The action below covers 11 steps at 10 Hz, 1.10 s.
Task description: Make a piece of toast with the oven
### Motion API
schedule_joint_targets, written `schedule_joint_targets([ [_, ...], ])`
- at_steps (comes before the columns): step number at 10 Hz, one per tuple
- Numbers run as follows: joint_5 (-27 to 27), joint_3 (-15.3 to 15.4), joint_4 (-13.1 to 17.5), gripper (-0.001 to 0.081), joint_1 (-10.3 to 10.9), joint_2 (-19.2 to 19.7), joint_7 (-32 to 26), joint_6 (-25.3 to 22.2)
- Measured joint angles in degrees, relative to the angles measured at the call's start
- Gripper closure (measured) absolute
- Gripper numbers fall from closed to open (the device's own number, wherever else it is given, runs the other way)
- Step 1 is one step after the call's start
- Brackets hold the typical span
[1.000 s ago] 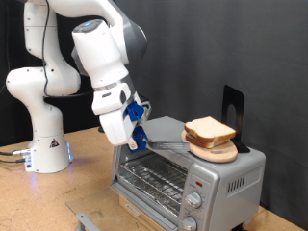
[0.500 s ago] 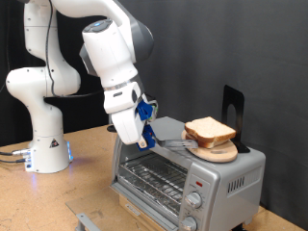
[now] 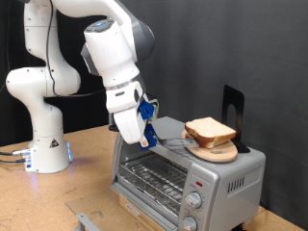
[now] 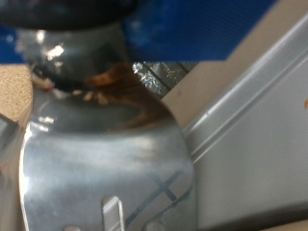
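Pincer (image 3: 144,125): closed on a metal spatula (image 3: 171,144), blade reaching toward 3 o'clock, its tip visible at the bread stack's left edge. Stack sits on wooden plate (image 3: 214,152) atop oven (image 3: 188,173); top slice distinguishable from the bread below. Wrist view: spatula blade (image 4: 106,164) blurred, fingers cut off.

- One oven (image 3: 183,178), silver-grey, with its door open.
- Two round knobs (image 3: 193,201) on the oven's front panel, one above the other.
- One wire rack (image 3: 154,180) inside the oven.
- One round wooden plate (image 3: 213,151) on top of the oven.
- Bread slices (image 3: 210,132) piled on that plate; the exact number cannot be told.
- One metal spatula (image 4: 106,168), its blade beside the plate.
- One robot arm (image 3: 106,48), with one gripper (image 3: 144,120).
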Motion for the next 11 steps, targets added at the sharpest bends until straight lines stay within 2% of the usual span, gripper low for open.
schedule_joint_targets([
  [5, -0.70, -0.32, -2.10, 0.0542, -0.29, -1.03, -1.71, -0.92],
  [11, -0.25, -1.14, -2.60, 0.0542, -0.35, -1.86, -1.76, -1.41],
])
